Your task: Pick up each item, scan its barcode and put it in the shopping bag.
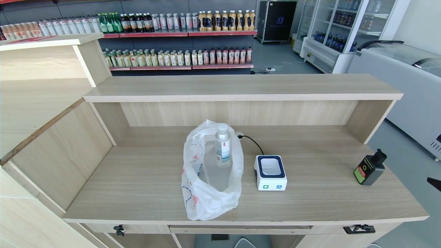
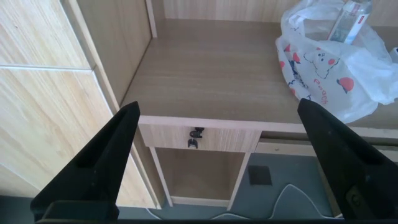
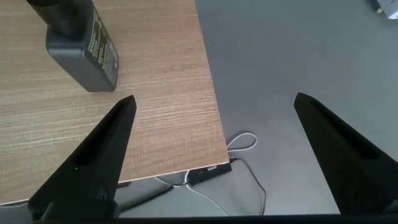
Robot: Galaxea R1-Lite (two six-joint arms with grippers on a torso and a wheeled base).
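Observation:
A white plastic shopping bag (image 1: 206, 186) with red and blue prints stands open in the middle of the wooden counter (image 1: 137, 179). A clear bottle (image 1: 223, 143) stands upright inside it. Right of the bag sits the white barcode scanner (image 1: 270, 172) with a blue-rimmed window. A dark bottle (image 1: 370, 168) with a green and red label stands near the counter's right end. My left gripper (image 2: 217, 109) is open and holds nothing, low in front of the counter's left part, with the bag (image 2: 329, 68) off to its side. My right gripper (image 3: 214, 99) is open, past the counter's right edge, close to the dark bottle (image 3: 84, 43).
A raised shelf (image 1: 241, 86) runs along the counter's back, with wooden side walls at both ends. The scanner's black cable (image 1: 253, 143) trails behind the bag. A drawer with a black handle (image 2: 195, 138) sits under the front edge. Cables (image 3: 236, 162) lie on the floor at the right.

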